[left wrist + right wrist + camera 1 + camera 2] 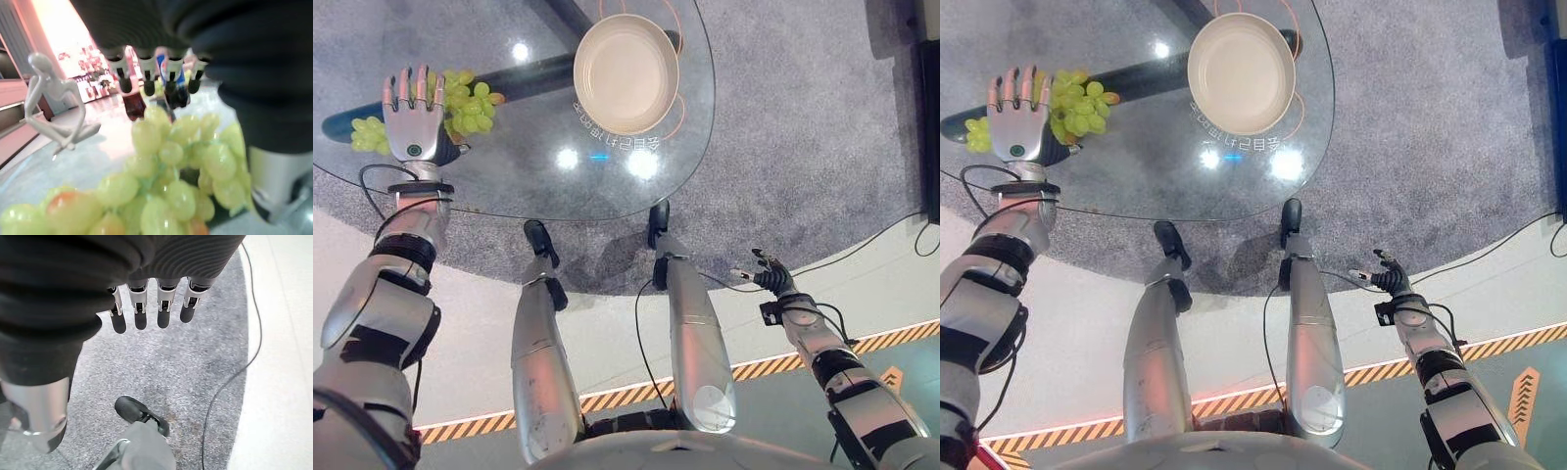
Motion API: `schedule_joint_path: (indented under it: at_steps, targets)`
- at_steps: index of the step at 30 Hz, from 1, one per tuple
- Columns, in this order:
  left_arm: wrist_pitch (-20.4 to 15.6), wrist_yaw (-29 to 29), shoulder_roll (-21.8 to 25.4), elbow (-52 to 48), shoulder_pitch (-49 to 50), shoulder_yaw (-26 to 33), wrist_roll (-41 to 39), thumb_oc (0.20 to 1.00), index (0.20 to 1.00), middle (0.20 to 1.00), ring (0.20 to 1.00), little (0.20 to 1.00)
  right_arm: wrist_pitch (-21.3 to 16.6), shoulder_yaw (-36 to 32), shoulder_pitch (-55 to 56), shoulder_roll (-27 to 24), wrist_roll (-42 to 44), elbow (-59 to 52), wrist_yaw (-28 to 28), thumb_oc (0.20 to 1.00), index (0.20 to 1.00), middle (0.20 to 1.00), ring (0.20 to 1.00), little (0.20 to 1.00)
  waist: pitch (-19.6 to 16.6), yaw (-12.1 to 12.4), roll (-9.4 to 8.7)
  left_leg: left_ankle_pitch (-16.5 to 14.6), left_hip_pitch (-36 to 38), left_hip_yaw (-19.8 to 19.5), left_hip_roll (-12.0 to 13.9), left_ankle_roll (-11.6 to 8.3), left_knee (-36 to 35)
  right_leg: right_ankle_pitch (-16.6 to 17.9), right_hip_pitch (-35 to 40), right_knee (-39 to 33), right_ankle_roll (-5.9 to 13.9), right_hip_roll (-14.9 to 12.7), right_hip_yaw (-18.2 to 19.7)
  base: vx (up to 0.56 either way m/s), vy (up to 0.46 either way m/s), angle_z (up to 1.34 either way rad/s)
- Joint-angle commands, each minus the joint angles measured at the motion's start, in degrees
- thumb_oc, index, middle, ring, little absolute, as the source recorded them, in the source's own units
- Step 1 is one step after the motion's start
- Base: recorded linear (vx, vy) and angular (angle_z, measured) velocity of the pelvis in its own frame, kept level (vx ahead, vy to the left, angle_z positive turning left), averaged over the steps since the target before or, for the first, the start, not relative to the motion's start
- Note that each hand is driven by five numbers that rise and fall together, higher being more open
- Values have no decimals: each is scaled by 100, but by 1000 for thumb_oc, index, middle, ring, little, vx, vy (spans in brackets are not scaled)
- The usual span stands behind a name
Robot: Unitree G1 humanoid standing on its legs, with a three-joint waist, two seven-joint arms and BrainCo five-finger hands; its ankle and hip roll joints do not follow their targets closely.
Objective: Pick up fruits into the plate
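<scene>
The round glass table (538, 186) carries an empty cream plate (625, 72) at its far side. The green grapes (465, 103) lie well left of the plate. The left hand (414, 122) hovers over them, fingers straight. The right hand (773, 279) hangs off-table, fingers relaxed.

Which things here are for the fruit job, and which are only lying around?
For the job:
- grapes, on the glass table
- plate, empty, on the same table
- left hand, open over the grapes

Not for the job:
- right hand, open, low beside the table
- white figurine
- grey carpet
</scene>
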Motion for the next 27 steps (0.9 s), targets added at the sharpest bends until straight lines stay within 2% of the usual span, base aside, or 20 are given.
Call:
schedule_joint_path:
  at_steps: [1, 3, 4, 6, 11, 12, 21, 27]
  targets:
    - [421, -217, 364, 303, -8, 39, -243, 1000, 1000, 1000, 1000, 1000, -91, 24, 559, -466, 178, -286, -118, 1000, 1000, 1000, 1000, 1000, -112, -60, -125, -628, -418, -41, -491, 70, 689, -238, -22, 148, -159, 478, -122, 14, 14, -3]
    - [510, -327, 356, 459, -32, 39, -438, 1000, 1000, 1000, 1000, 1000, -120, 15, 564, -497, 214, -296, -118, 1000, 1000, 1000, 1000, 1000, -112, -71, -140, -628, -462, -55, -483, 65, 720, -240, -58, 181, -162, 478, -123, 46, 6, 0]
    - [628, -508, 333, 555, -38, 32, -654, 1000, 1000, 1000, 1000, 1000, -137, 33, 593, -506, 240, -306, -135, 1000, 1000, 1000, 1000, 1000, -112, -59, -134, -848, -412, -110, -454, 20, 833, -447, -6, 307, -126, 503, -109, 96, 6, 0]
    - [613, -554, 322, 687, -66, 62, -1038, 1000, 1000, 1000, 1000, 1000, -191, 32, 608, -513, 262, -295, -112, 1000, 1000, 1000, 1000, 1000, -112, -61, -171, -848, -470, -139, -442, 18, 870, -433, -48, 335, -126, 507, -117, 59, -10, -4]
    - [525, -869, 299, 928, -247, 58, -1084, 1000, 1000, 1000, 1000, 1000, -166, 70, 617, -536, 343, -420, -106, 1000, 1000, 1000, 1000, 1000, -112, -89, -240, -849, -552, -165, -427, 24, 914, -426, -105, 364, -136, 540, -114, 19, -31, -3]
    - [405, -922, 305, 989, -314, 35, -1126, 1000, 1000, 1000, 1000, 1000, -165, 91, 617, -549, 373, -463, -108, 1000, 1000, 1000, 1000, 1000, -112, -102, -253, -851, -601, -180, -431, 27, 934, -421, -157, 391, -138, 546, -111, 0, 0, 0]
    - [226, -906, 273, 936, -507, -119, -1230, 1000, 1000, 1000, 1000, 1000, -158, 187, 643, -556, 395, -675, -115, 1000, 1000, 1000, 1000, 1000, -112, -145, -276, -838, -733, -195, -434, 25, 902, -392, -293, 359, -131, 554, -97, 0, 0, 0]
    - [206, -1307, 246, 942, -651, -256, -1356, 1000, 1000, 1000, 1000, 1000, -111, 233, 689, -546, 419, -821, -138, 1000, 1000, 1000, 1000, 1000, -112, -185, -298, -802, -724, -168, -412, 7, 841, -347, -289, 293, -110, 550, -106, 0, 0, 0]
